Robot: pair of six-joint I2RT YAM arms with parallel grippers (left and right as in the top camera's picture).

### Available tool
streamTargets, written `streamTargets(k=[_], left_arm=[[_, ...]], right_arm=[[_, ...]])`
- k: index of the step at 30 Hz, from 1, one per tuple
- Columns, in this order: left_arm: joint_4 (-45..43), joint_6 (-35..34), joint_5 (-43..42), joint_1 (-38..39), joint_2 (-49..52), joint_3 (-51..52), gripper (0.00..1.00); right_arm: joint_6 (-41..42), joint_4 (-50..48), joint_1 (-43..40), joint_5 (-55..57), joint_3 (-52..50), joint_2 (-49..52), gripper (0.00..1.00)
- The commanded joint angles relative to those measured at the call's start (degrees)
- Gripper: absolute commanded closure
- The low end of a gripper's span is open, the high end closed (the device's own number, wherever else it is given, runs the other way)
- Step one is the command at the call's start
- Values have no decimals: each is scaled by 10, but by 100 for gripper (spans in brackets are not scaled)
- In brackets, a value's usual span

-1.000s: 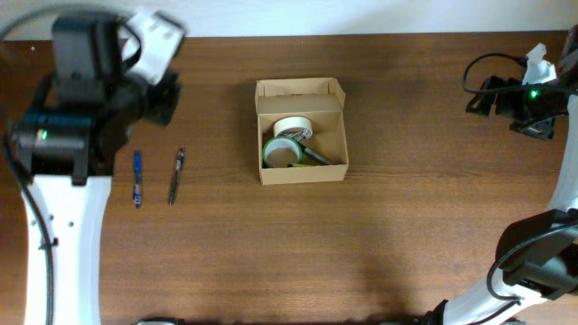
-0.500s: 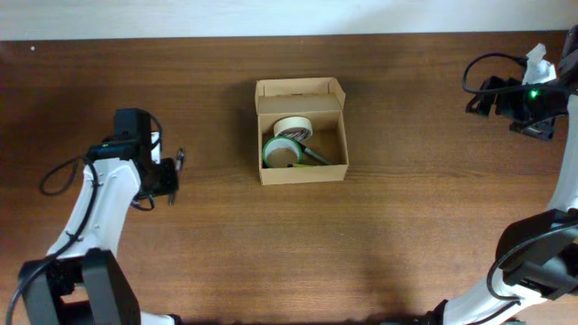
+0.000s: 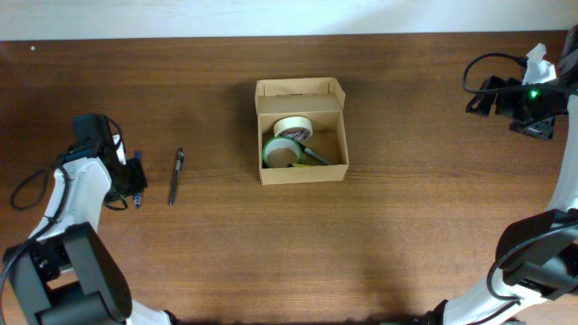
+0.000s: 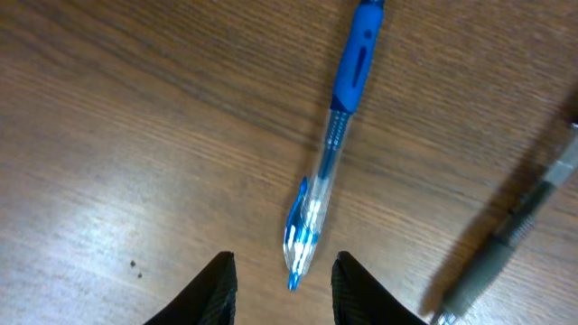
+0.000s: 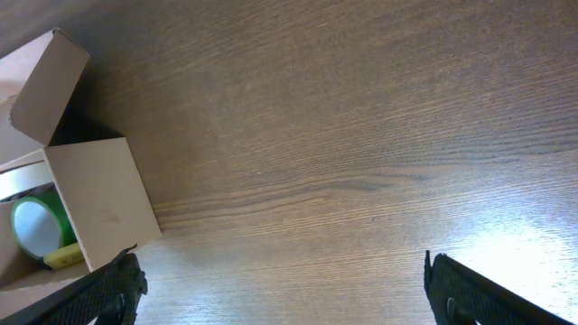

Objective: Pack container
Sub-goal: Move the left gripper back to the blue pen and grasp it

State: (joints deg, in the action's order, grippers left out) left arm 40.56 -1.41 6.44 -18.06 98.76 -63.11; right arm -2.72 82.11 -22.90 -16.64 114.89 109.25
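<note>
The worktop (image 3: 406, 226) is dark brown with a fine wood grain. The container (image 3: 302, 174) is plain tan cardboard, and inside it lie a cream tape roll (image 3: 293, 127) and a green tape roll (image 3: 282, 152). The blue pen (image 4: 334, 144) has a clear barrel, and the dark grey pen (image 3: 176, 176) is plain. The left gripper (image 4: 282, 275) is black.

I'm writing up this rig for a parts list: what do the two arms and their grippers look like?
Both arms have white links and black joint housings. The left arm has a looping black cable at its side. The right arm has a second black cable and a lit green light on its black wrist block. The left gripper and right gripper have plain black fingers, with no markings visible.
</note>
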Motion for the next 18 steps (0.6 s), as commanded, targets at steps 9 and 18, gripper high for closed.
streamTargets(k=[9, 18], left_arm=[[-27, 43, -10, -2, 55, -3, 66], [-49, 63, -14, -2, 67, -3, 63]], right_arm=[[4, 0, 0, -7, -2, 4, 1], [5, 0, 0, -7, -2, 4, 1]])
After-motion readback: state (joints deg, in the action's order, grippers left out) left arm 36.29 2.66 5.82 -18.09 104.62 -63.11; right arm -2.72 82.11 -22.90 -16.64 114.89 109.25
